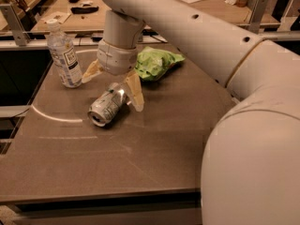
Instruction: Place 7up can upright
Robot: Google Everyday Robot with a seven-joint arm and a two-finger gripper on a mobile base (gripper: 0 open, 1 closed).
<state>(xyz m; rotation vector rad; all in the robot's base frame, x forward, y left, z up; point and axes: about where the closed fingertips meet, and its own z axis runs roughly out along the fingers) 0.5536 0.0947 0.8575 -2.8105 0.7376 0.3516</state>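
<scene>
The 7up can, silver with green and white markings, lies on its side on the dark table, its end facing the front left. My gripper hangs just above and behind the can with its two tan fingers spread wide. One finger points left toward the bottle. The other finger reaches down beside the can's right end. The fingers are open and hold nothing.
A clear plastic bottle with a white label stands at the back left. A green chip bag lies behind the gripper to the right. My white arm fills the right side. Another table with papers stands behind a rail.
</scene>
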